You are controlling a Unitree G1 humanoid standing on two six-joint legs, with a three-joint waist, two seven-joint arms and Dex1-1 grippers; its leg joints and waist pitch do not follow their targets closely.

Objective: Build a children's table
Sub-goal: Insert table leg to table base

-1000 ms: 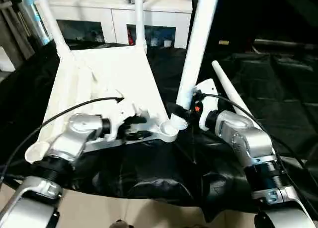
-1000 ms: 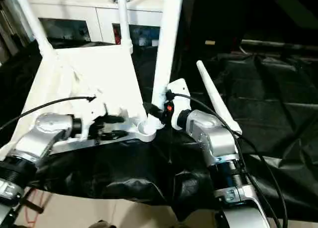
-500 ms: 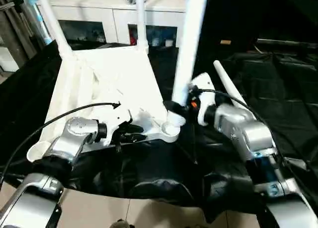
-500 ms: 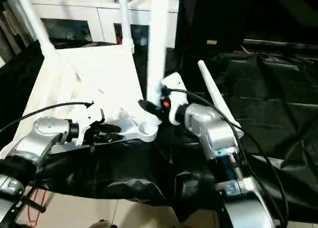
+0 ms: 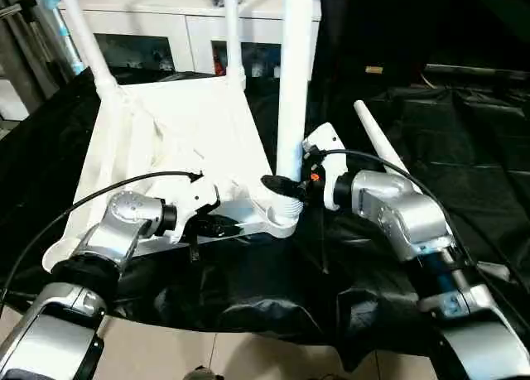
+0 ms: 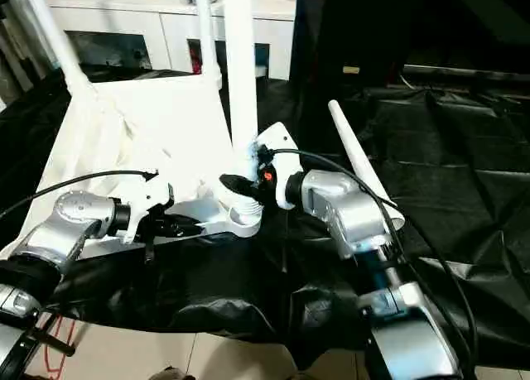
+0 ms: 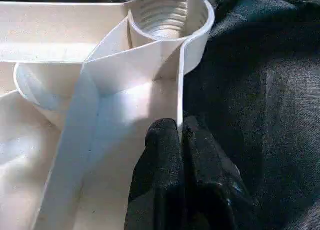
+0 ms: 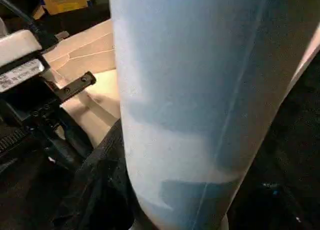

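Table top [image 5: 178,140] lay upside down on the black-draped surface [image 5: 464,140], ribbed underside up, near edge toward the robot. Two legs already stood in the far corner sockets: far left leg [image 5: 83,36] leaning outward, far right leg [image 5: 233,32] approx. upright. Third leg [image 5: 296,74] stood vertical w/ its lower end at the near right corner socket [image 5: 281,218]; threaded end was right at the socket mouth, couldn't tell how far in. Fourth leg [image 5: 377,140] lay loose on the drape just beyond the right forearm, tapered tip pointing away from the robot.

Left gripper [image 7: 180,135] was pressed together on the thin near-edge wall of the top, one finger [image 7: 160,140] inside the rim and the other outside, just short of the threaded socket [image 7: 167,12]. In the head views it sat low at the near edge, a bit left of that socket.

Right gripper [image 5: 286,185] was clamped round the base of the third leg, fingers nearly shut, just above the socket. Wrist view showed the tube [image 8: 195,104] close up betw. the fingers.

White cabinet [image 5: 166,32] w/ glass doors stood behind the surface. Pale floor [image 5: 248,355] showed at the near edge below the drape.
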